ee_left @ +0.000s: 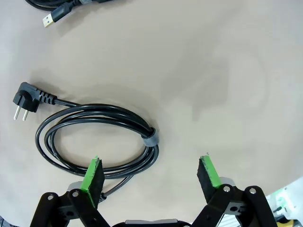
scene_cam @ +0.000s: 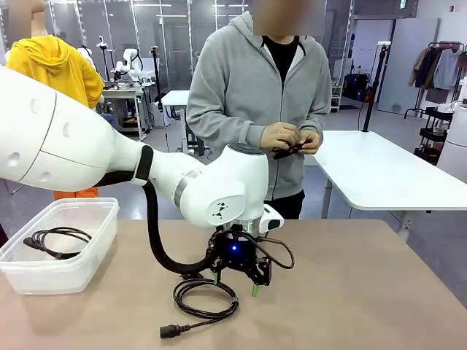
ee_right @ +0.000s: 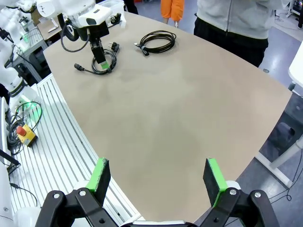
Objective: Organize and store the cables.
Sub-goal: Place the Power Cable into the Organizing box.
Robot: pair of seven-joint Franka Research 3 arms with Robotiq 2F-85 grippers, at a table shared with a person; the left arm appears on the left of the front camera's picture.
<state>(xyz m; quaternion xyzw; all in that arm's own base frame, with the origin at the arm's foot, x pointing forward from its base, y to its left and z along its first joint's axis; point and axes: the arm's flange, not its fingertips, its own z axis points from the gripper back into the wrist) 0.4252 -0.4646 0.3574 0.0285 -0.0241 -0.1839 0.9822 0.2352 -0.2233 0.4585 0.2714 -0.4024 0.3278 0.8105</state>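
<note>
Hovering black, green-padded left gripper [ee_left: 151, 163] wide and empty over coiled black power cable [ee_left: 104, 111], right of clear plastic tub [scene_cam: 91, 251] | finding coil offset toward 1 pad, long axis lying pad-to-pad | holding right gripper [ee_right: 158, 172] wide, empty, far from tub

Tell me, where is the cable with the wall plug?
The cable lies on the table, mid near edge in the front view, right under the left tool; a clear bin sits to its left.
</note>
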